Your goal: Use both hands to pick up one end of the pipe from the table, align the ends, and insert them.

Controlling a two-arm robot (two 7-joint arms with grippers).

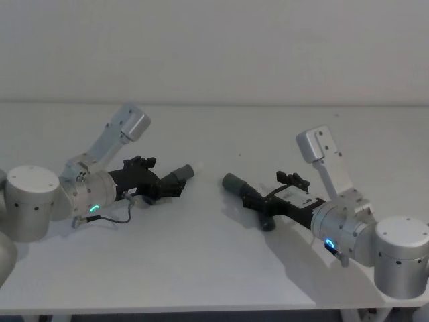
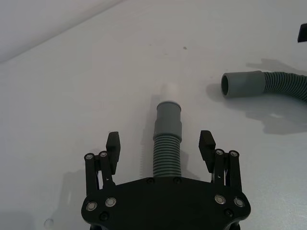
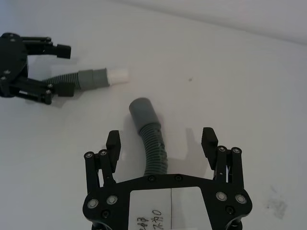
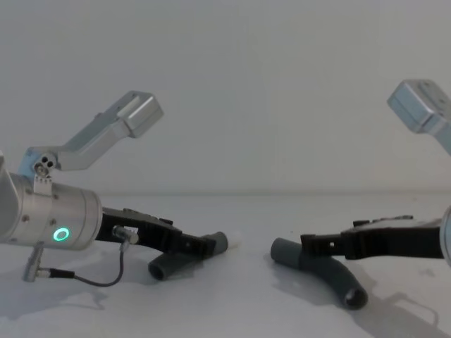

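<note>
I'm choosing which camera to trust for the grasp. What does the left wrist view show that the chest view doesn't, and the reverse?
The left wrist view adds: the left tool open, its fingers clear of the thinner piece on both sides, and the hollow mouth of the thicker piece's cuff. The chest view adds: the plain open ends, the thinner's and the thicker's, and the green ring light. Both share: the white tip and that cuff lying apart, unjoined, on the table.

Two hose pieces (image 2: 168,148) (image 3: 154,146), two grippers (image 2: 160,140) (image 3: 161,138), one table (image 1: 214,268)
</note>
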